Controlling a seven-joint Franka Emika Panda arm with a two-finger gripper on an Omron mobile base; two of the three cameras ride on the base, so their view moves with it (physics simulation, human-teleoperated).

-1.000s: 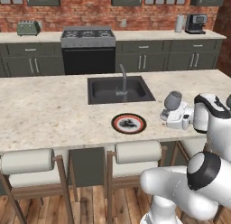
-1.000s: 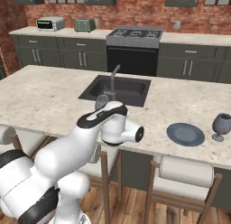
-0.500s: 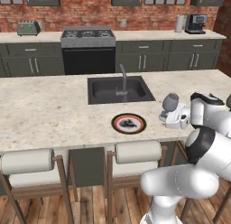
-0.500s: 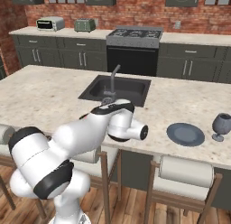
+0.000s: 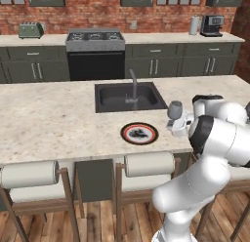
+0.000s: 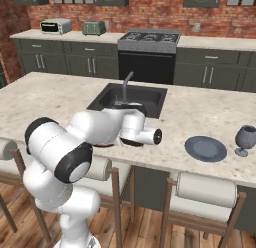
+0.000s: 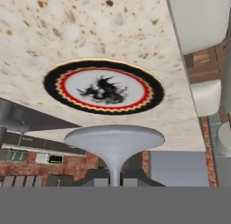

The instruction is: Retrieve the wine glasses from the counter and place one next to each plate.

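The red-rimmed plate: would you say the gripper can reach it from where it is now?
Probably yes. The gripper, shut on a wine glass, hangs close to the plate, with bare worktop between them.

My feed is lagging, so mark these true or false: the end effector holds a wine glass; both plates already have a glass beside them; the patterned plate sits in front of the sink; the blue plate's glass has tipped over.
1. The end effector holds a wine glass: true, shut on its stem.
2. Both plates have a glass set beside them: false; the patterned plate has none set down yet.
3. The patterned plate sits in front of the sink: true.
4. The glass by the blue plate has tipped over: false, upright.
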